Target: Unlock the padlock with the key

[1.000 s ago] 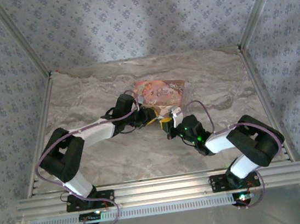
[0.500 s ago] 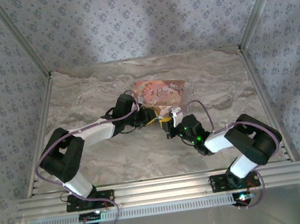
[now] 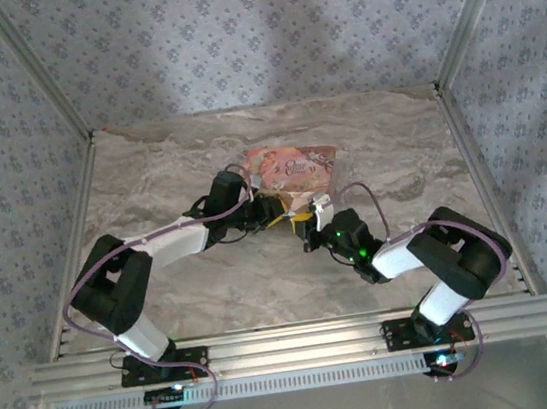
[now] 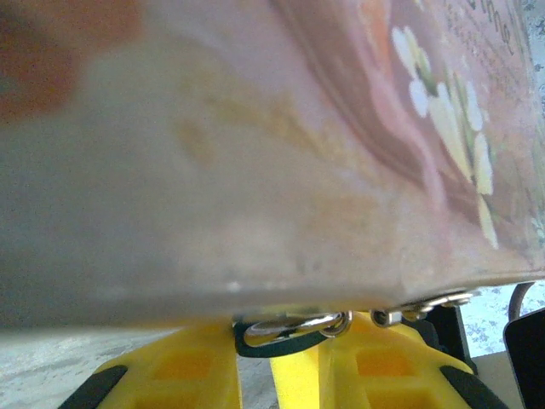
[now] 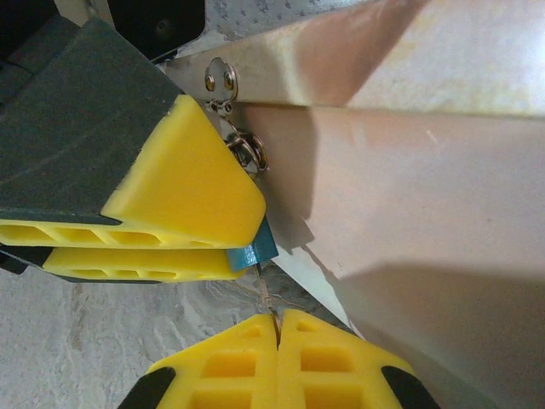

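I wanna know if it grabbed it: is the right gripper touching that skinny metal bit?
Touching. In the right wrist view the right gripper has its yellow fingers shut, and the thin metal piece is pinched in the seam between them.

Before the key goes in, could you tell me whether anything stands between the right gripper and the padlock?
Nothing visible does. The right gripper, shut on what looks like the key, points straight at the padlock pinched by the left gripper; the pink box lies beside.

Soft, even light from above on the flat pink illustrated box (image 3: 294, 168). Grey shadow across its pale side at the right wrist. Heavily blurred against it at the left wrist.
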`<state>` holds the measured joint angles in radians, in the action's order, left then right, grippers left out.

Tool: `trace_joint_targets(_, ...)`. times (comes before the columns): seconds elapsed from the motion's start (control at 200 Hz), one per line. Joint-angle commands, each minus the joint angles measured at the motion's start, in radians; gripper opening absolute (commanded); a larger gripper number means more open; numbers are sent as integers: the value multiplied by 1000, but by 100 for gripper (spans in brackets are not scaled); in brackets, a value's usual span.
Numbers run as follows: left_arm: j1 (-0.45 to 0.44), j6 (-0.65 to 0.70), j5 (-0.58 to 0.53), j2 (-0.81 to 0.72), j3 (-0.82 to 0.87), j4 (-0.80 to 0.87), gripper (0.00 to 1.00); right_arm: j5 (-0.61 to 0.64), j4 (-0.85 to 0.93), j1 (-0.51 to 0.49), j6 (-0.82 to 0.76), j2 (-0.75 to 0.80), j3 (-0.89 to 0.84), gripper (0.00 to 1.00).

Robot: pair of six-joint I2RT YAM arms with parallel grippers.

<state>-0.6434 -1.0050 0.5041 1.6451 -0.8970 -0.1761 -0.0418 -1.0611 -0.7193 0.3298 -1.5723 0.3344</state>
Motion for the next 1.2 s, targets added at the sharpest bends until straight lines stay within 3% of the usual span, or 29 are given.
trace_joint_targets(0.0, -9, -18, 58, -42, -28, -40, 24, -6, -71, 8, 15, -18, 26, 0)
trace_joint_targets(1.194, -14, -22, 51, -21, -26, -36, 23, -83, -153, 13, 64, -75, 97, 0)
